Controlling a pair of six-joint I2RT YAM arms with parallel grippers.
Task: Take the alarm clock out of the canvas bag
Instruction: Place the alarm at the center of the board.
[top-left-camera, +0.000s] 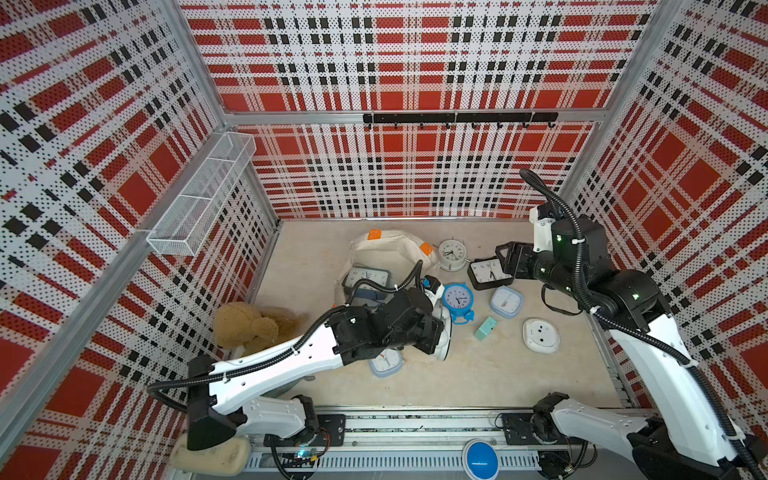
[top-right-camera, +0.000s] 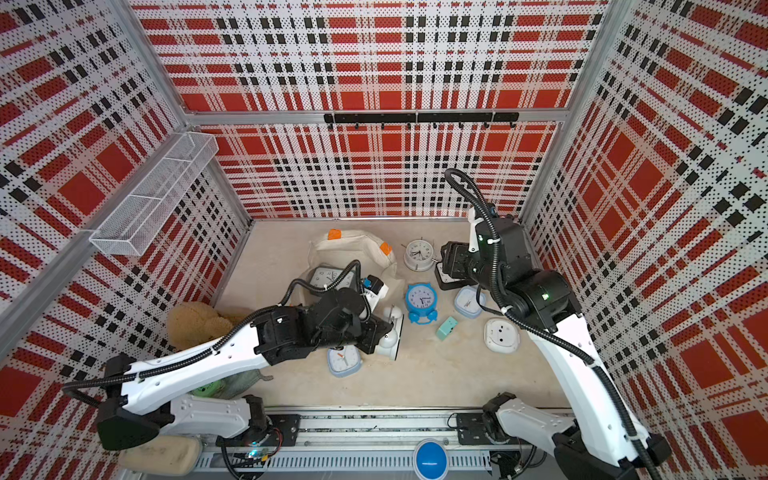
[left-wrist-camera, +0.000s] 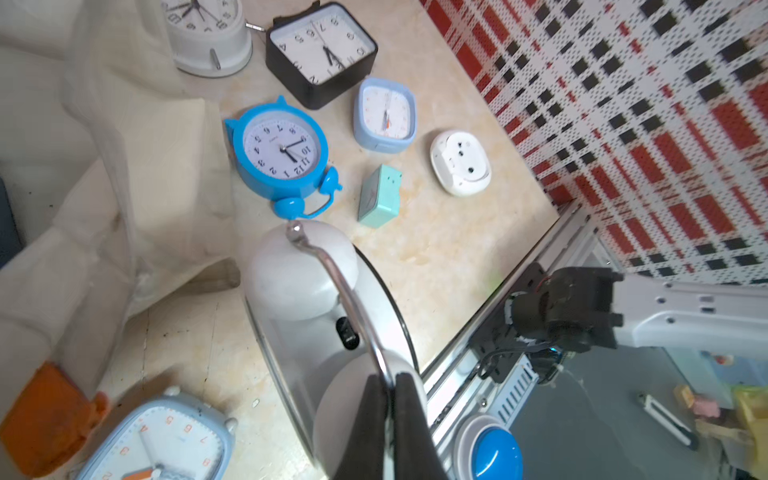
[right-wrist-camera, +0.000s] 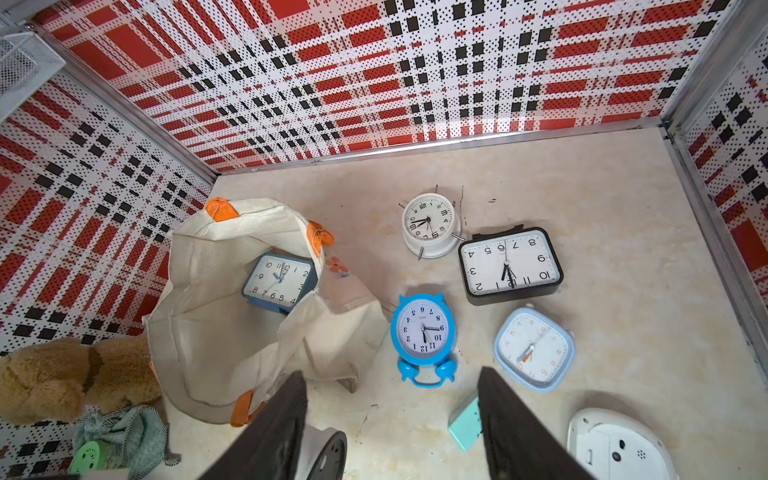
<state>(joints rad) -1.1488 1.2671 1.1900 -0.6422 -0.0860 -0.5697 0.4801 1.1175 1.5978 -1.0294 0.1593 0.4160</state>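
In both top views the white bell clock (top-right-camera: 390, 337) sits outside the canvas bag (top-left-camera: 386, 245), just beside its slumped mouth. Below it is a pale marbled counter (top-left-camera: 478, 374) crowded with other clocks (top-left-camera: 457, 297) and hemmed by plaid walls (top-left-camera: 395, 174) on three sides. Bare room lies toward the front rail (top-left-camera: 415, 419). The left wrist view shows the left hand (left-wrist-camera: 390, 380) pinched shut on the clock's thin chrome handle (left-wrist-camera: 336, 282). The case looks rigid, glossy and probably weighty, so it could swing from that wire, yet the round bells (left-wrist-camera: 299, 270) would likely slip. The right wrist view shows the right hand (right-wrist-camera: 390, 374) partly open and empty, and a blue-grey clock (right-wrist-camera: 279, 282) lying in the soft bag.
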